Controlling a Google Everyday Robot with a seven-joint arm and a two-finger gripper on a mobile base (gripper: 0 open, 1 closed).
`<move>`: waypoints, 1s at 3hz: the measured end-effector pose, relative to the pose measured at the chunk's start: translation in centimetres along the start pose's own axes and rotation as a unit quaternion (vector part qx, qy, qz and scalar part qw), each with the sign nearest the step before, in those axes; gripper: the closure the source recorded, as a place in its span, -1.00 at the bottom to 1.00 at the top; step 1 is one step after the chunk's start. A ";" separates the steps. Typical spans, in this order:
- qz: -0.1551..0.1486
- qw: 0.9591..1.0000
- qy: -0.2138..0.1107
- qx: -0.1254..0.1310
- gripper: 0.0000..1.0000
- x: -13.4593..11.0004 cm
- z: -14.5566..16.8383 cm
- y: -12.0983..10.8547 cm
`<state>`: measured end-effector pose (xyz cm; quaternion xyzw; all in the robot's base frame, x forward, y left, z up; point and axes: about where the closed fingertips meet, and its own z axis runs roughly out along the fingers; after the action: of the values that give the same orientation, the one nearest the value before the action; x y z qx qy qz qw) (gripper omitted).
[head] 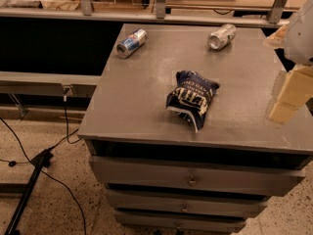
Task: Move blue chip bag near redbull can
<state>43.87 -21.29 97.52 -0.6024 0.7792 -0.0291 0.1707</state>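
So our pale cream gripper (288,98) hangs at the right edge of the grey metal surface (137,106) (fully open), the crumpled dark navy foil chip bag (192,98) lies mid-surface to its left, and the slim blue-and-silver redbull can (131,43) lies at the far-left corner.

Cream claw (288,99) at right, navy bag (191,99)

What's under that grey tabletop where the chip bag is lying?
Three stacked drawers, each with a small knob; their contents cannot be seen from outside. The blue chip bag covers the patch of tabletop beneath it. The gripper hangs at the table's right edge.
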 end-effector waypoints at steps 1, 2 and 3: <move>-0.010 0.998 -0.052 -0.027 -1.00 -3.3 3.6 -0.2; -0.035 0.992 -0.095 -0.069 -1.00 -9.0 10.5 -0.3; -0.042 0.989 -0.112 -0.084 -0.96 -11.8 14.4 -0.7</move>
<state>51.39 -7.97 86.84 -0.6462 0.7287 0.0972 0.2047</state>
